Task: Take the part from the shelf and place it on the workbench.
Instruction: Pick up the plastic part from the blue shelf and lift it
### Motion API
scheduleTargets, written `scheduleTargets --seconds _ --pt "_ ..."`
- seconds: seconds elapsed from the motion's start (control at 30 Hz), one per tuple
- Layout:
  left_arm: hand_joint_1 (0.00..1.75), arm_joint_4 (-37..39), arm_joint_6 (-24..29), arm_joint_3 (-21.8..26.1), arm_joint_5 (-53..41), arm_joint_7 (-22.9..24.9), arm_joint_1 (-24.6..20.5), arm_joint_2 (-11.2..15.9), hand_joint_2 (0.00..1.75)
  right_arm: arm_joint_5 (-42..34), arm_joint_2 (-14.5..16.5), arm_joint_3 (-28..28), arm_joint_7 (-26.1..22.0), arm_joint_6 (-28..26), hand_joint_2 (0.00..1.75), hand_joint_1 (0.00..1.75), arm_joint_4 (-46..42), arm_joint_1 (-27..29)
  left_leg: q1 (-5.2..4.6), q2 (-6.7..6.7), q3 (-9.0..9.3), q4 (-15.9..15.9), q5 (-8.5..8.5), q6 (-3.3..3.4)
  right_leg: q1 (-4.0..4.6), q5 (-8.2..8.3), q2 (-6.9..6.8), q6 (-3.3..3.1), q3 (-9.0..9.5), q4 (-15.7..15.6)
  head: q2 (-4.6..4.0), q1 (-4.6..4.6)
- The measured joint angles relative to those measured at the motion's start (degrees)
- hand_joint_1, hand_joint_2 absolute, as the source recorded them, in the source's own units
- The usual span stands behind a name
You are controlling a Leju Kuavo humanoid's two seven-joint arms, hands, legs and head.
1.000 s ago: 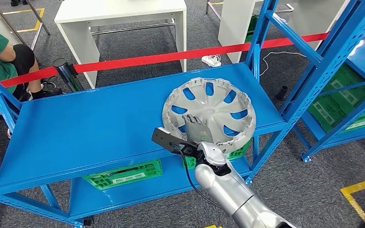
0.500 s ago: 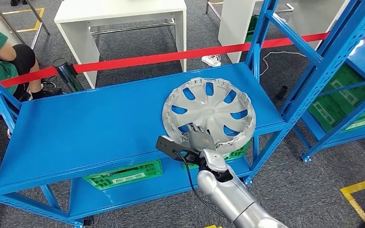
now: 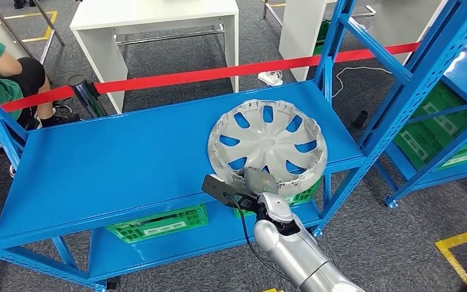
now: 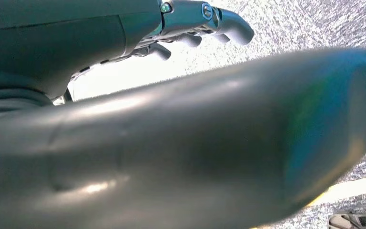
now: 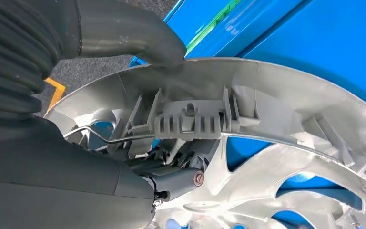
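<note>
A silver hubcap [image 3: 267, 143] lies hollow side up on the right part of the blue shelf's top board [image 3: 115, 164]. My right hand [image 3: 258, 181] is at the cap's near rim. In the right wrist view the thick grey thumb [image 5: 124, 33] presses the outside of the hubcap [image 5: 276, 143] at its rim, while darker fingers [image 5: 181, 179] reach inside past the clips and wire ring, so the rim is pinched between them. My left hand [image 4: 195, 24] hangs over grey floor, holding nothing, its fingers loosely apart.
Blue uprights [image 3: 334, 48] stand at the shelf's right end, with a second rack [image 3: 456, 121] further right. Green crates [image 3: 158, 224] sit on the lower board. A red tape [image 3: 219, 73] runs behind the shelf, a white table [image 3: 152, 12] beyond it. A seated person [image 3: 0, 73] is far left.
My right hand has moved down a little at the hubcap's near rim and closed on the edge. The hubcap has barely shifted.
</note>
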Motion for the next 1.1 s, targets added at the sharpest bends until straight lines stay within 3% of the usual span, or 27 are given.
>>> scheduleTargets --seconds 0.93,1.07,1.1 --pt "0.0 0.0 -0.1 0.5 -0.5 -0.3 0.1 -0.1 0.0 0.0 -0.1 -1.5 -0.2 -2.1 1.75 1.75 -3.1 1.8 0.0 -0.09 0.19 0.0 -0.15 0.11 -0.12 -0.22 -0.11 0.13 0.29 0.0 0.0 0.02" --pt "0.0 0.0 -0.5 0.5 -0.5 -1.2 0.1 -0.1 1.75 1.2 -0.4 -2.2 -0.4 -3.0 1.75 1.75 -6.6 1.5 -0.01 -0.06 0.18 0.0 -0.15 0.12 -0.14 -0.21 -0.11 0.14 0.26 0.0 0.0 0.02" --pt "0.0 0.0 -0.5 0.5 -0.5 -1.6 0.0 -0.1 1.75 1.6 -0.5 -2.4 -0.6 -3.1 1.75 1.75 -8.0 1.2 -0.02 -0.06 0.18 0.0 -0.15 0.12 -0.15 -0.21 -0.11 0.14 0.25 0.0 0.0 0.02"
